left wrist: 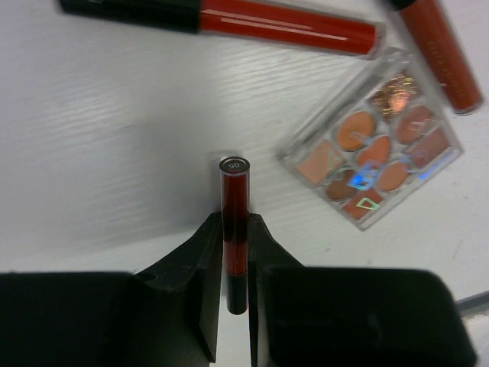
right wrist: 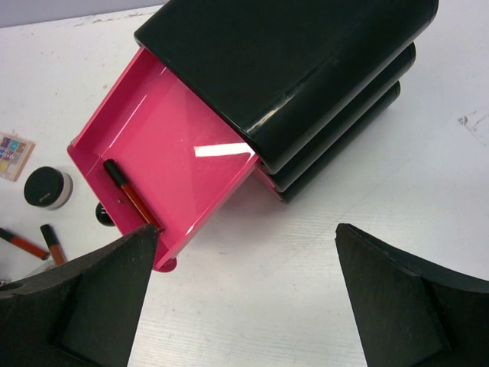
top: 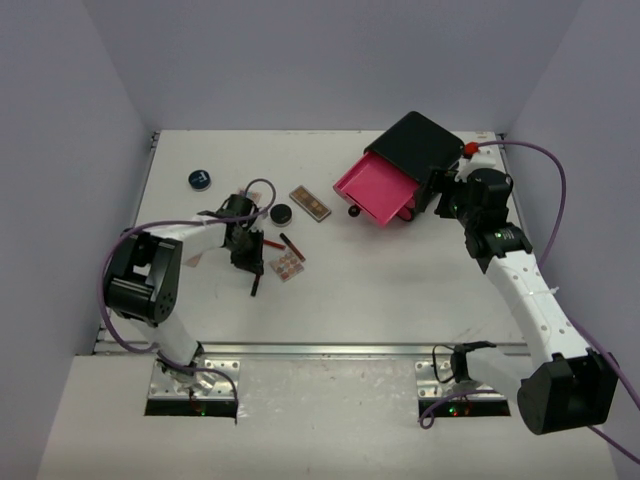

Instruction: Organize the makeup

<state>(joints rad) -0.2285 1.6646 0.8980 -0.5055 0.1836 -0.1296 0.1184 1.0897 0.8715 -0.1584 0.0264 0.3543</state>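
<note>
Left wrist view: left tool [left wrist: 235,229] clamps a red stick [left wrist: 234,195], likely bound for the drawer [right wrist: 191,122]; right tool [right wrist: 246,229] stands wide.

The stick [left wrist: 234,229] is red and black, the drawer [right wrist: 183,138] pink, the box [right wrist: 306,53] black.

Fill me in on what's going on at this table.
The left hand is shut on a thin red stick, beside an eyeshadow palette and other red sticks lying on the table. The right hand hangs open by the black box, whose pink drawer is pulled out with one stick already inside. A round black compact, a dark-blue jar and a second palette lie loose.
</note>
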